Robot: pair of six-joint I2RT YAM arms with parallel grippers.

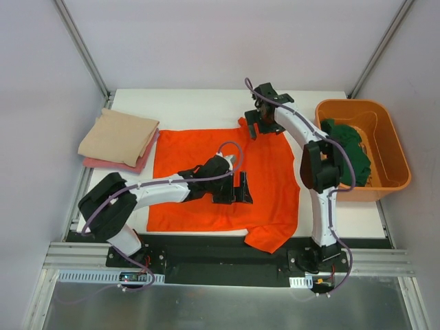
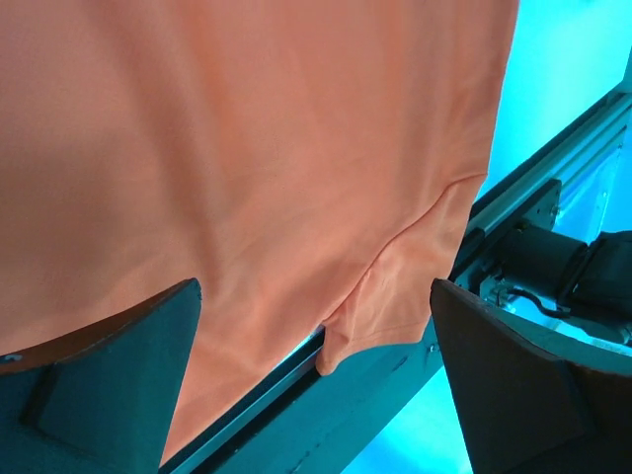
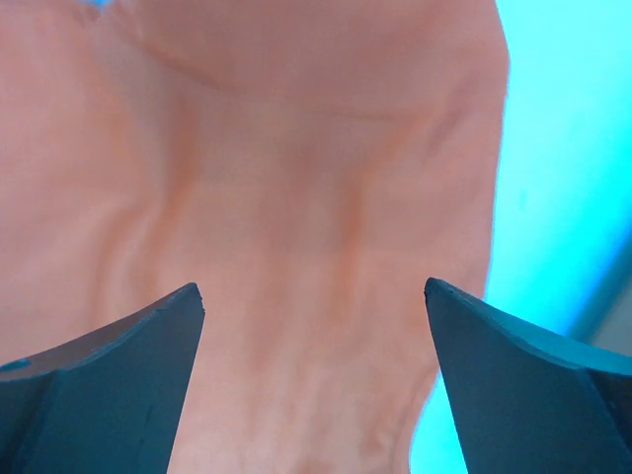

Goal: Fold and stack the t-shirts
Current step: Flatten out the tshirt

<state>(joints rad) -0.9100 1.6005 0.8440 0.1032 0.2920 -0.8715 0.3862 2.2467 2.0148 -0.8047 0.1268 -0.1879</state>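
**Task status.** Two shirts appear finished. The beige shirt lies folded on top of the folded pink shirt at the far left of the desk. This forms the start of a stack.

The orange shirt is the item in hand. It lies spread flat across the middle of the desk and is not yet folded. One sleeve extends past the near edge of the desk at the right.

The green shirt lies bunched inside the bin at the right and has not yet been laid out.

As judged from this layout, about half of the work is left:
1. Fold the orange shirt.
2. Place it on the stack.
3. Repeat both steps with the green shirt.

**Left end effector**. It is positioned over the middle of the orange shirt, toward the near right. In the left wrist view the left end effector has its fingers spread wide, with nothing between them. Flat cloth and the sleeve show below.

**Right end effector**. It is positioned at the far edge of the orange shirt, near the far sleeve. In the right wrist view the right end effector is likewise wide open and holds nothing. Lightly rippled orange cloth fills the gap between the fingers.

The views do not show whether either set of fingertips touches the cloth.
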